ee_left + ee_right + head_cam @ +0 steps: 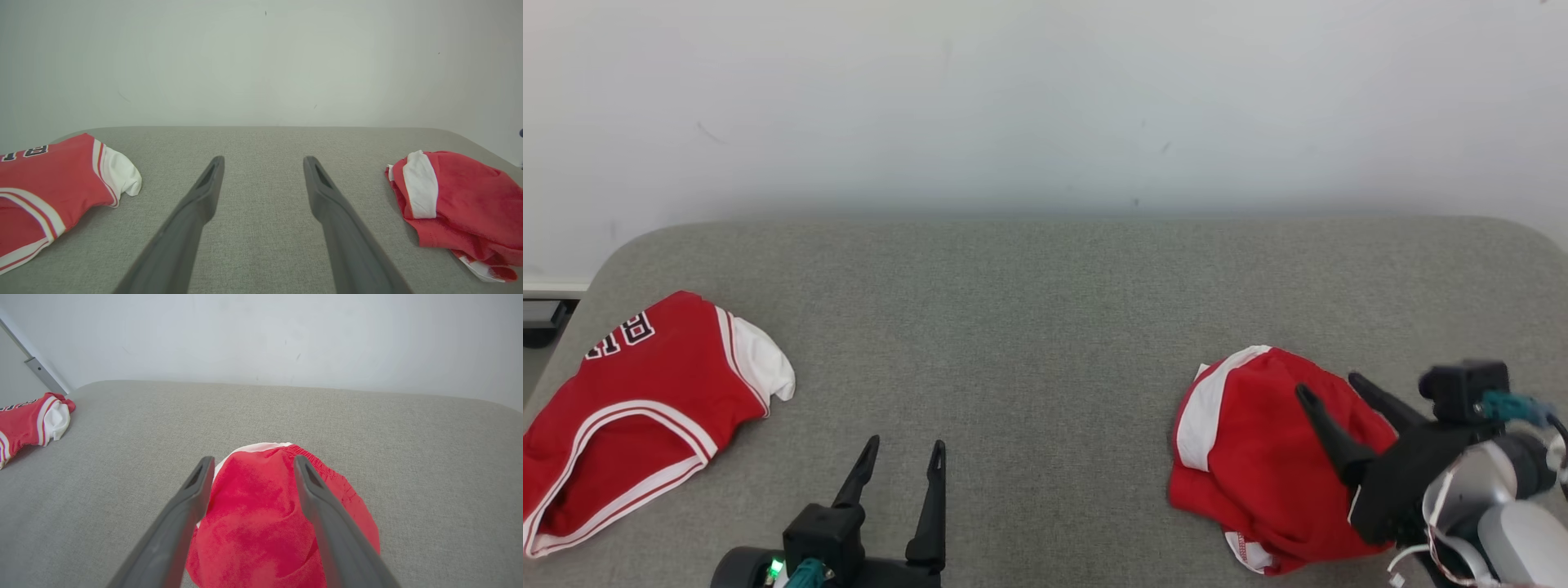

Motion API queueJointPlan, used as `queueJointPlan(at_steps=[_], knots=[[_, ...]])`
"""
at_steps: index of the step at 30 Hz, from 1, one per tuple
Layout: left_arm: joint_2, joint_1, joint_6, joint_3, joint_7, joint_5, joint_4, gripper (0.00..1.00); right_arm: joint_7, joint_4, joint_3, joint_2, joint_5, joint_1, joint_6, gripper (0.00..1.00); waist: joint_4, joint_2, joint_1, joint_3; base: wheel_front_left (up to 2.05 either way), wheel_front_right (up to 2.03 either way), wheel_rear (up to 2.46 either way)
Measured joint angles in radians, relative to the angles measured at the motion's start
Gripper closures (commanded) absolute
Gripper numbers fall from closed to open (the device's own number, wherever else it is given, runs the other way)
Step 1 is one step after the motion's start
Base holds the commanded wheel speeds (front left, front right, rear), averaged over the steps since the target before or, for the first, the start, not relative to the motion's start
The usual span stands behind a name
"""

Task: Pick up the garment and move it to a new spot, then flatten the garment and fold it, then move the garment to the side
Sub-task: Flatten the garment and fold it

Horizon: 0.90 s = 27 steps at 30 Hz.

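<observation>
A crumpled red garment point(1254, 453) with white trim lies in a heap at the right of the grey table point(1045, 327); it also shows as a red heap point(457, 204) and a red mound point(265, 522). Just above it my right gripper point(1331, 388) stands open, its two fingers spread over the cloth and gripping none of it, as the right gripper point(251, 463) view confirms. At the near middle my left gripper point(907, 445) is open and empty over bare table point(263, 159).
A second garment, a red jersey point(637, 408) with white trim and lettering, lies spread at the table's left edge, seen also as the jersey point(45, 183) and jersey point(28, 424). A pale wall point(1045, 106) runs behind the table.
</observation>
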Motion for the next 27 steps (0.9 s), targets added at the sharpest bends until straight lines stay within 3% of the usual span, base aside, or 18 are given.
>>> queueJointPlan(at_steps=[16, 27], knots=[[0.001, -0.024, 0.0, -0.032, -0.001, -0.026, 0.001, 0.0, 0.364, 0.28, 0.212, -0.028, -0.106, -0.367, 0.036, 0.0, 0.053, 0.0, 0.0002, 0.032, 0.0, 0.0, 0.0], [0.0, -0.067, 0.0, -0.06, -0.007, -0.044, 0.016, 0.0, 0.55, 0.492, 0.304, -0.007, -0.136, -0.479, 0.054, 0.0, 0.102, 0.0001, 0.0002, 0.063, 0.0, 0.0, 0.0]])
